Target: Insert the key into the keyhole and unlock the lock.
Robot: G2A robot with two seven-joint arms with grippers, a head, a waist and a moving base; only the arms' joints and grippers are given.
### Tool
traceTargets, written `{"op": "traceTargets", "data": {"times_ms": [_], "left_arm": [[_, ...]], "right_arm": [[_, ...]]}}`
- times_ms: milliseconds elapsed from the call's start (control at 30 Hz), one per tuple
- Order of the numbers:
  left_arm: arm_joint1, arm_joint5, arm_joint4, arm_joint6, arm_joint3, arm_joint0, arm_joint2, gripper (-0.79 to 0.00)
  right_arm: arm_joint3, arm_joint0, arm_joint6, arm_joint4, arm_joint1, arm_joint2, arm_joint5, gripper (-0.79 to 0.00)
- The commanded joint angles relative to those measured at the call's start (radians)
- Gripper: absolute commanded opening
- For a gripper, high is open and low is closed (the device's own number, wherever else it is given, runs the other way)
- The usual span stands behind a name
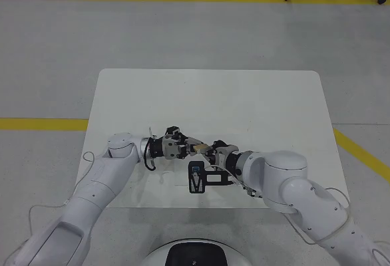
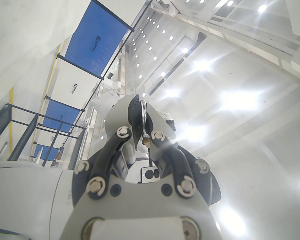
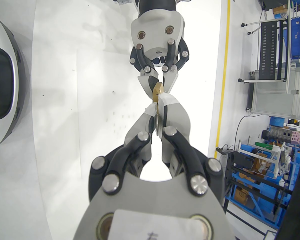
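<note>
Above the middle of the white table (image 1: 261,100) the two arms meet tip to tip. My left gripper (image 3: 158,86) is shut on a small brass padlock (image 3: 157,91), which also shows as a brass corner (image 2: 146,143) between its dark pads. My right gripper (image 3: 158,104), its fingertips wrapped in white tape, is shut on a flat silver key (image 3: 156,123). The key's tip points at the padlock's near end and touches it; the blade is hidden by the fingertips. From above, the padlock (image 1: 198,147) sits between the left gripper (image 1: 185,145) and the right gripper (image 1: 209,153).
Both grippers hover over the table's near half, well above its surface. The table's front edge (image 1: 182,206) lies close below the arms. A yellow floor line (image 1: 35,124) runs past the table's sides. Shelving and blue crates (image 3: 277,131) stand off the table.
</note>
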Motion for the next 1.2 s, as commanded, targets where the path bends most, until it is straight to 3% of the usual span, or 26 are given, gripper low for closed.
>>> {"op": "traceTargets", "data": {"times_ms": [0, 633, 700, 1167], "left_arm": [[0.000, 0.001, 0.000, -0.001, 0.001, -0.001, 0.001, -0.785], [0.000, -0.001, -0.005, -0.003, 0.001, -0.001, -0.001, -0.785], [-0.001, 0.002, -0.005, -0.003, 0.002, -0.001, 0.000, -0.785], [-0.001, 0.002, -0.012, 0.000, 0.008, -0.005, -0.003, -0.785]], "right_arm": [[0.000, 0.004, 0.012, 0.002, -0.002, -0.005, 0.004, -0.785], [0.011, 0.039, 0.072, 0.037, -0.016, -0.037, 0.044, -0.785], [0.010, 0.038, 0.073, 0.039, -0.016, -0.034, 0.044, -0.696], [-0.005, 0.027, 0.071, 0.039, -0.014, -0.014, 0.049, -0.634]]}}
